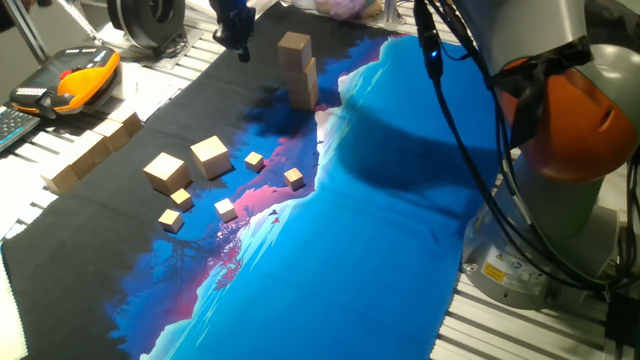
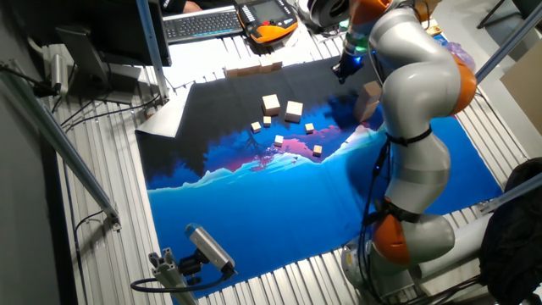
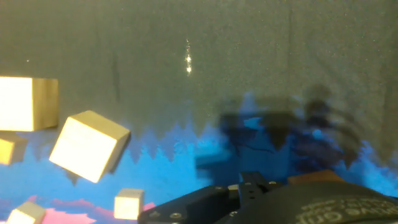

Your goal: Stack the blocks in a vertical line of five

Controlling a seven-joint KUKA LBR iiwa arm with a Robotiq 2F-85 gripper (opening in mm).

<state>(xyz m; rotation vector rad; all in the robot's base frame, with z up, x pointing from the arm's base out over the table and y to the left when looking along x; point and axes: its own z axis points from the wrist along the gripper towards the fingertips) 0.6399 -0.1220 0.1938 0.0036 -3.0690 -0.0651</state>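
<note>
Left of the stack (image 1: 299,68): two loose blocks, one (image 1: 165,171) and its neighbour (image 1: 211,157), just beside each other on the dark part of the mat (image 1: 400,240). Around them, several tiny cubes (image 1: 254,160), not part of the job. Further left, a row of wooden blocks along the mat's edge, then an orange pendant (image 1: 70,82) off the mat.

At the stack itself: apparently three blocks high, slightly twisted against each other, upright on the mat. Exact count hard to confirm; lower part in shadow. Judged about halfway: two blocks left to pick and place.

Just left of the stack's top and above it: gripper (image 1: 236,28), dark, nothing visible between the fingers; pressed together. In the hand view, several blocks on the mat, the housing only at the bottom.

Right of the stack: bright blue mat with pink streak, over a slatted metal table (image 1: 500,330). Arm base (image 1: 560,200) at far right. Keyboard (image 2: 199,23) and cables beyond the table.
</note>
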